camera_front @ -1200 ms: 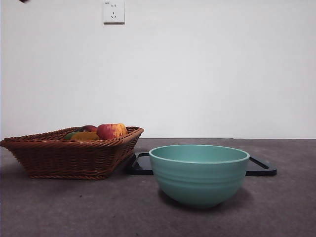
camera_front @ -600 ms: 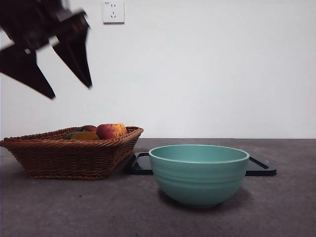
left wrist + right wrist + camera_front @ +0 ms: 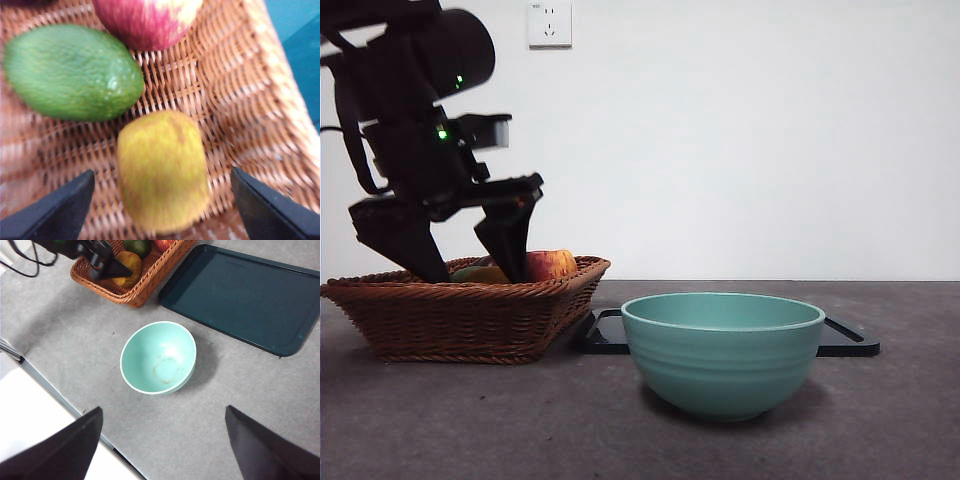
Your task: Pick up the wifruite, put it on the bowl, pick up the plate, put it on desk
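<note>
Since the earlier front views, where the arm was first absent and then high at the upper left, the left tool (image 3: 470,262) has come down into the wicker basket (image 3: 470,320) at the left of the frame, its black jaws apart and dipping behind the rim. The wifruite (image 3: 162,172) lies on the basket's woven floor, low and centre in the left wrist view, with a jaw to either side and neither touching it. It is blurred there, but its long axis appears to run roughly up the frame, tilted slightly, so its ends point toward the green fruit (image 3: 72,72) just beside it and toward the bottom edge; the jaws thus seem set across its short width. The red-yellow apple (image 3: 145,20) sits beyond, at the top edge. The step in hand is, I judge, the first pick: the next move calls for a little more descent and then a closing on the wifruite without nudging the green fruit. The bowl (image 3: 723,352) stands empty on the tabletop (image 3: 880,420) at centre right, with the dark tray (image 3: 245,297) behind it. The right tool (image 3: 162,445) waits high outside the front view, jaws apart and holding nothing.
</note>
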Robot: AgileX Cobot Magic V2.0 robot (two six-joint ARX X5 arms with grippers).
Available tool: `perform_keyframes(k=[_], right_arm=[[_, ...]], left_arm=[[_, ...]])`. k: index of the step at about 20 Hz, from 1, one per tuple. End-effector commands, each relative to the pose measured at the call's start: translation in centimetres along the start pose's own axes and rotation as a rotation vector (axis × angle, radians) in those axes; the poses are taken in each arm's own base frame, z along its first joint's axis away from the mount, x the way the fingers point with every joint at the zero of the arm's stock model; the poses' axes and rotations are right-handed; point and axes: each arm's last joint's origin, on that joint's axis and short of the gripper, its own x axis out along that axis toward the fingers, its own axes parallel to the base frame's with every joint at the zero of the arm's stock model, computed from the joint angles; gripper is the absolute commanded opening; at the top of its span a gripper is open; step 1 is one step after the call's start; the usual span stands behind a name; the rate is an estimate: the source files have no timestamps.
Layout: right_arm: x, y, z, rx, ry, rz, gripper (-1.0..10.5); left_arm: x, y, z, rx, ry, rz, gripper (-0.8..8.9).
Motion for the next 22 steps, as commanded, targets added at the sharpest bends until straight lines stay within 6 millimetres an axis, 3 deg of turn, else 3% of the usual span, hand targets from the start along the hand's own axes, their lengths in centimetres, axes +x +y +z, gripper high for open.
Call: perform_keyframes(k=[1,3,7,12,15,19,22], right_arm=[[-0.3,0.2,0.5,-0.007,-0.019,0.004,3.9],[-0.3,0.2,0.5,-0.006,-0.019,0.003,3.9],[-0.3,0.2,0.5,-0.006,-0.020,0.003,3.9],[-0.3,0.2,0.5,-0.006,-0.020,0.003,3.9],[-0.3,0.2,0.5,-0.006,-0.020,0.003,3.9],[-0.3,0.2,0.5,-0.006,-0.020,0.003,3.9],[-0.3,0.2,0.5,-0.008,-0.021,0.002,3.9]], left_arm=[[1.0,-0.2,0.6,0.002,-0.008,-0.004,4.35],[1.6,-0.2,0.5,-0.004,0.000,-0.004,4.24],[1.9,-0.2,0.4,-0.006,0.008,-0.003,2.46],[1.3,-0.2,0.4,-0.011,0.004,-0.004,2.38],[-1.1,-0.5,0.9,-0.008,-0.056,-0.014,2.39],[-6.5,-1.9,1.3,0.027,-0.186,-0.086,2.39],[-10.3,-4.0,0.5,0.076,-0.235,-0.220,2.39]])
